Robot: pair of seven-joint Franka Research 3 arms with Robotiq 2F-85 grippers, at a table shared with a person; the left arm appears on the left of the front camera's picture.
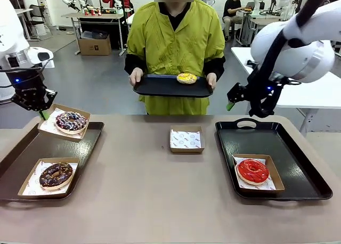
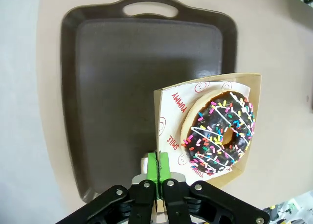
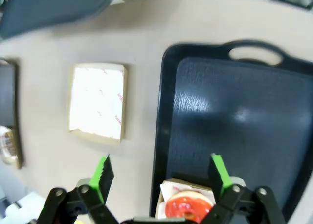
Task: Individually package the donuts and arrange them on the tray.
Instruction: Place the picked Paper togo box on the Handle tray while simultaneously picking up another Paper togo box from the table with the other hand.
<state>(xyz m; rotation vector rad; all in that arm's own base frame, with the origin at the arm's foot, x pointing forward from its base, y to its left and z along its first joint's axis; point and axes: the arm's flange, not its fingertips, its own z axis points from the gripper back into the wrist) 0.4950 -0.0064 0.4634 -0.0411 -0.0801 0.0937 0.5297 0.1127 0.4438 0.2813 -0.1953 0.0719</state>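
My left gripper (image 1: 42,114) (image 2: 158,161) is shut on the edge of a cardboard box (image 2: 244,82) that holds the sprinkled donut (image 1: 71,121) (image 2: 220,131), over the far end of the left tray (image 1: 90,144) (image 2: 112,97). A dark chocolate donut (image 1: 56,175) lies boxed at that tray's near end. The red donut (image 1: 252,170) (image 3: 183,208) sits boxed on the right tray (image 1: 298,164) (image 3: 234,116). My right gripper (image 1: 234,103) (image 3: 160,177) hangs open above that tray's far left corner, holding nothing. The yellow donut (image 1: 186,78) lies unboxed on a black tray (image 1: 160,87) held by the person.
An empty paper-lined box (image 1: 186,139) (image 3: 98,104) stands mid-table between the two trays. The person stands at the far edge with both hands on the held tray. The far half of the right tray is bare.
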